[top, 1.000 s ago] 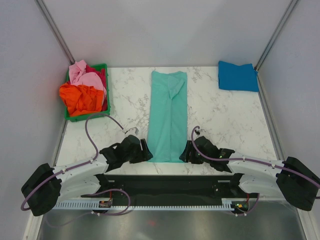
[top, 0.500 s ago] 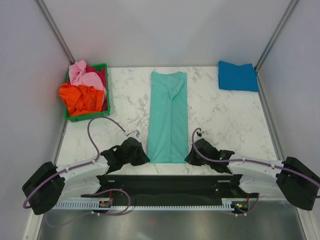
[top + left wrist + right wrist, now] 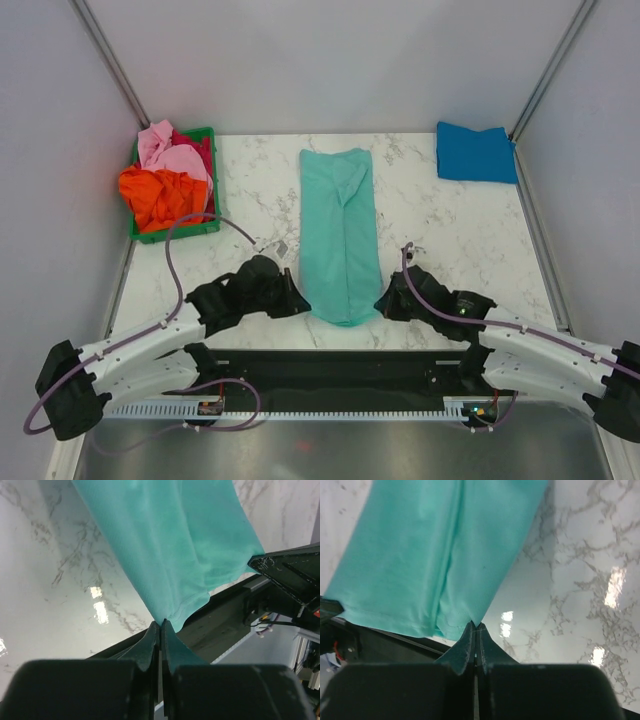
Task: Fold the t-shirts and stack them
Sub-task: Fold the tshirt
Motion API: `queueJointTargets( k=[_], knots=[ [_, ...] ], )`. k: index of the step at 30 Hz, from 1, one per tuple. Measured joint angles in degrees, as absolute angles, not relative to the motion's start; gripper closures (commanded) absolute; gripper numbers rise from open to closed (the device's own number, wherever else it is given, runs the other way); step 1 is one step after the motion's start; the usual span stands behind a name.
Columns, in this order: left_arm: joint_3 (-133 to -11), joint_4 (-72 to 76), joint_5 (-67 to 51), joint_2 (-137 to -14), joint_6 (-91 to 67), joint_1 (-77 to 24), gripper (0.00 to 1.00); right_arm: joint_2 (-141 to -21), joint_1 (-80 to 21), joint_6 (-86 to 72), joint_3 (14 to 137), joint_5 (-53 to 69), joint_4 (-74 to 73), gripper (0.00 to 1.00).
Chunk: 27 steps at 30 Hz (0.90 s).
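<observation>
A mint-teal t-shirt (image 3: pixel 339 225), folded into a long strip, lies down the middle of the marble table. My left gripper (image 3: pixel 298 303) is shut on its near left corner, the cloth (image 3: pixel 170 555) pinched at the fingertips (image 3: pixel 161 623). My right gripper (image 3: pixel 381 302) is shut on the near right corner, where the teal cloth (image 3: pixel 445 550) meets its tips (image 3: pixel 475 626). The near hem hangs lifted and bunched between the two grippers. A folded bright blue t-shirt (image 3: pixel 475 152) rests at the far right corner. Orange, pink and red t-shirts (image 3: pixel 165 180) are heaped at the far left.
The heap sits in a green plastic crate (image 3: pixel 212 190) at the far left. Grey walls close in the table on the left, right and back. The black base frame (image 3: pixel 340 365) runs along the near edge under both arms.
Both grippers have closed on the near corners of the mint-teal shirt and lifted them slightly away from the near edge. The hem now bunches narrower than before.
</observation>
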<state>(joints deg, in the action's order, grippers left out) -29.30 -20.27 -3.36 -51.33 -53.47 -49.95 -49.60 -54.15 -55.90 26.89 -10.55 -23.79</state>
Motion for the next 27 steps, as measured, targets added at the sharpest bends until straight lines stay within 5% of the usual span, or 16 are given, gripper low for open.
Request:
queueJointTargets(
  k=[27],
  knots=[
    [-76.2,-31.7,-6.9,-94.4,-31.4,-24.1,0.98,-90.6,-31.9,-33.0,69.2,-11.8,-24.1,1.00]
  ],
)
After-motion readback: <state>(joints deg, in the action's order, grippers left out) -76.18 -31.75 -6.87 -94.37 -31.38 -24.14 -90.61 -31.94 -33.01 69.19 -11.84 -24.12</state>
